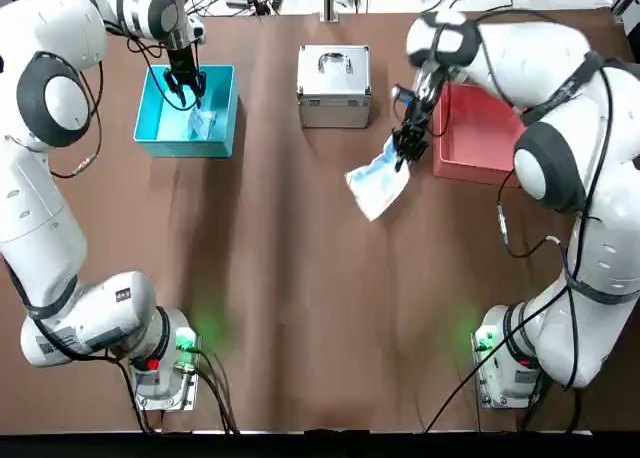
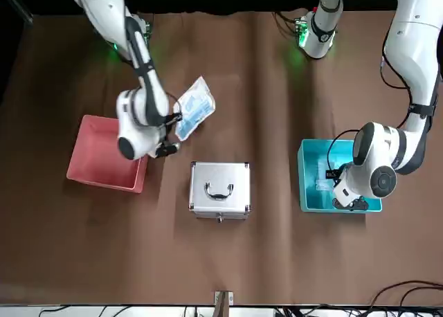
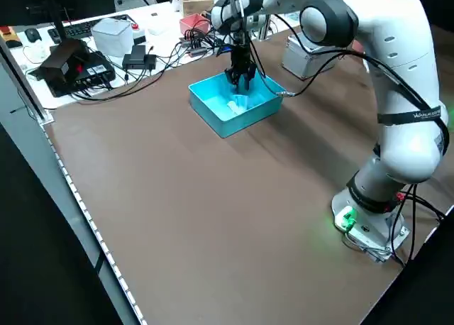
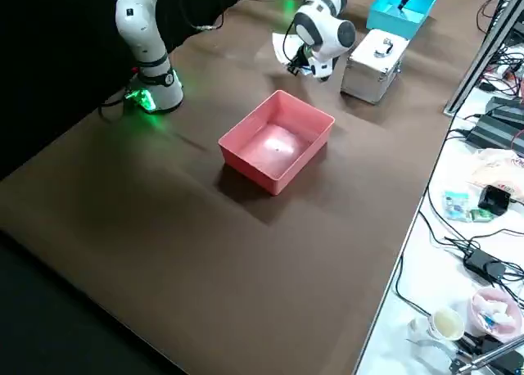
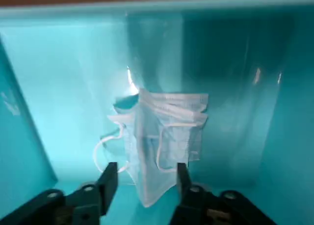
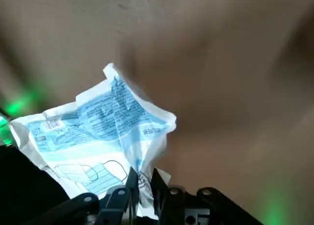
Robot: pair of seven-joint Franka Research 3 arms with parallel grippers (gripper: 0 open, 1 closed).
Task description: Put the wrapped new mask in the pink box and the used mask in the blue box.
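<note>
The wrapped new mask hangs tilted above the table, just left of the pink box. My right gripper is shut on its upper edge; the right wrist view shows the packet pinched between the fingertips. The pink box holds nothing. The used mask, a small folded pale blue piece with ear loops, lies on the floor of the blue box. My left gripper hovers inside that box, open, with its fingers standing either side of the mask's near end.
A small silver metal case with a handle stands at the back middle, between the two boxes. Brown table stretches in front of them toward the arm bases. Cables and desk clutter lie beyond the table's far edge.
</note>
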